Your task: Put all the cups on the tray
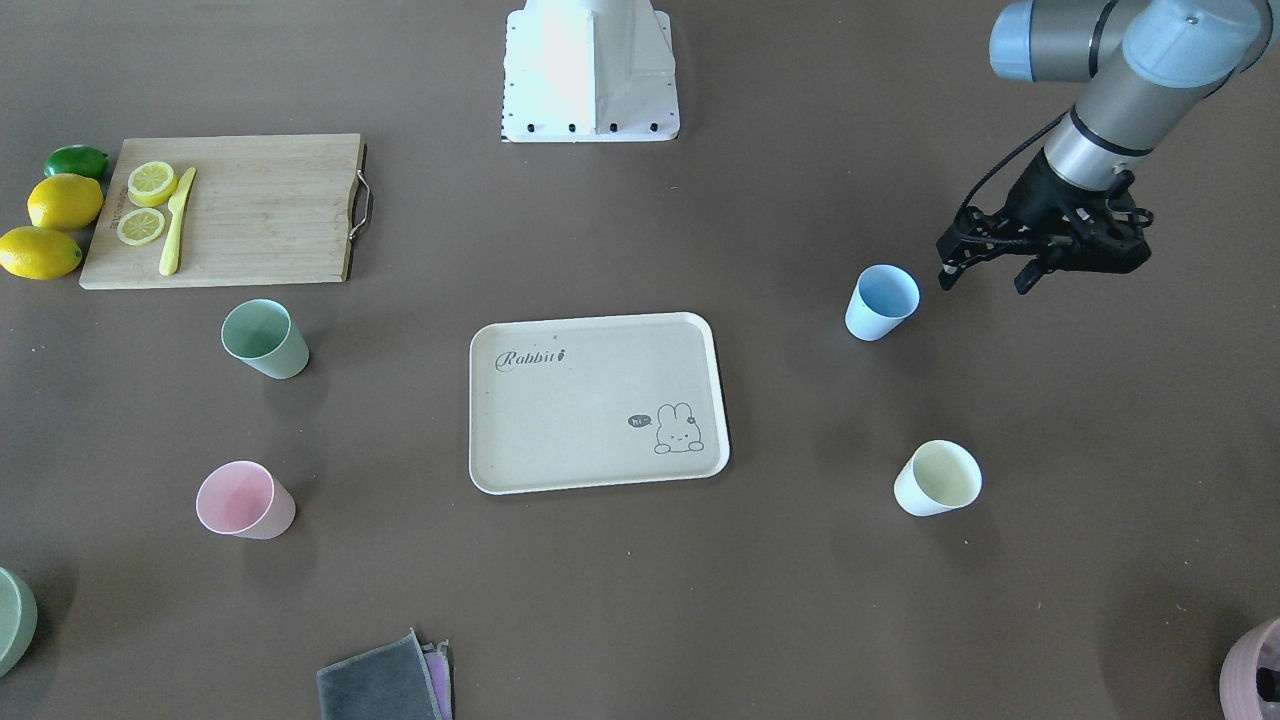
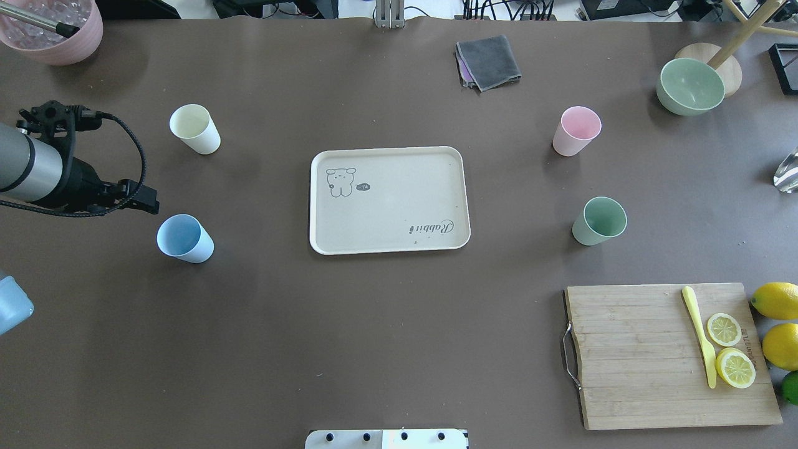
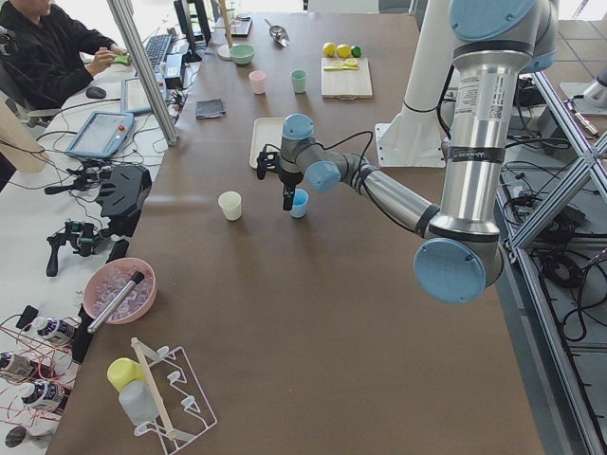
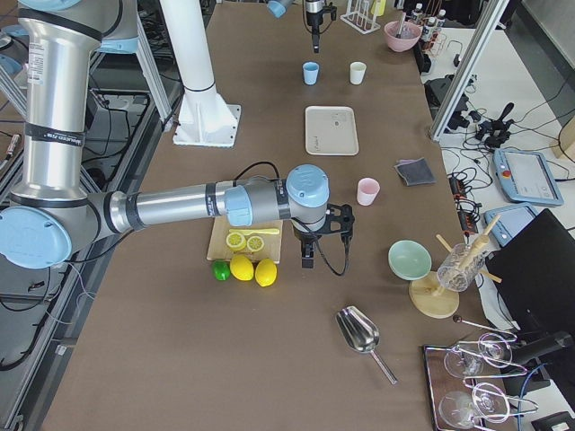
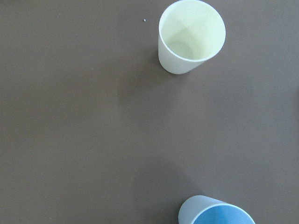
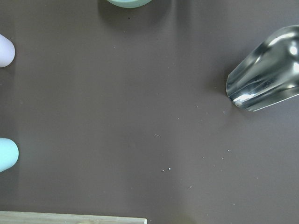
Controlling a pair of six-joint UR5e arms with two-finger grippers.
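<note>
The beige tray (image 1: 580, 420) lies mid-table with nothing on it. Four cups stand upright on the table around it: light blue (image 1: 882, 302), cream-yellow (image 1: 938, 478), sage green (image 1: 264, 339) and pink (image 1: 245, 500). My left gripper (image 1: 985, 280) is open and empty, hovering just beside the blue cup on the side away from the tray. The left wrist view shows the cream cup (image 5: 191, 36) and the blue cup's rim (image 5: 217, 214). My right gripper (image 4: 308, 259) hangs near the lemons. It shows only in the exterior right view, and it is open.
A bamboo cutting board (image 1: 250, 210) with lemon slices and a yellow knife lies beside whole lemons (image 1: 64, 201). A grey cloth (image 1: 385, 685), a green bowl (image 2: 690, 86), a mauve pot (image 2: 53, 28) and a metal scoop (image 6: 266, 77) lie near the edges.
</note>
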